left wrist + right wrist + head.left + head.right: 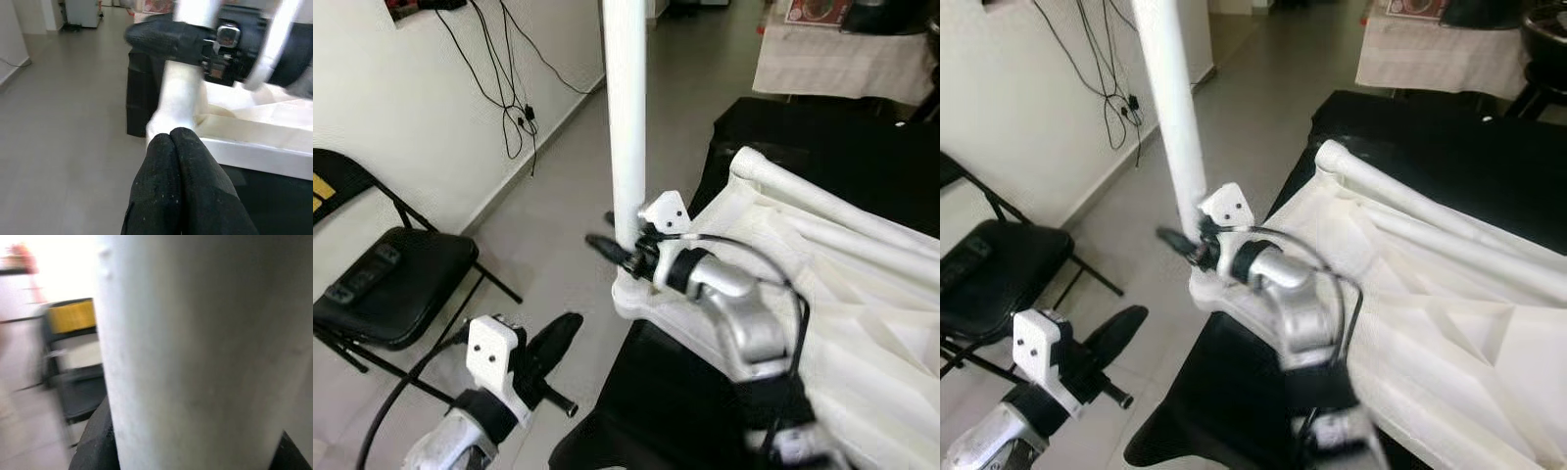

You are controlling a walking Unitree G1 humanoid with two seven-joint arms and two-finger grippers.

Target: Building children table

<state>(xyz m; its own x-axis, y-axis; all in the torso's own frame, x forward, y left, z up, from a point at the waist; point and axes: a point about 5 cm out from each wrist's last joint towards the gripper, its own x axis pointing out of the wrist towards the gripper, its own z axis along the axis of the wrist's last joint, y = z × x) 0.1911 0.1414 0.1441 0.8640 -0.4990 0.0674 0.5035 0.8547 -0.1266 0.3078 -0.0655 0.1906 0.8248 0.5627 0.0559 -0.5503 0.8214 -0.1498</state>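
Observation:
A white plastic children's tabletop lies upside down on a black surface, ribs up. A white round leg stands upright at its near left corner. My right gripper is shut around that leg just above the corner socket; the leg looms right against the right wrist camera. My left gripper hangs lower left, over the floor, fingers pressed together with nothing between them, pointing toward the leg base.
A black folding chair stands at the left by the white wall, with cables hanging down it. Grey floor stretches ahead. A cloth-covered table stands far back right.

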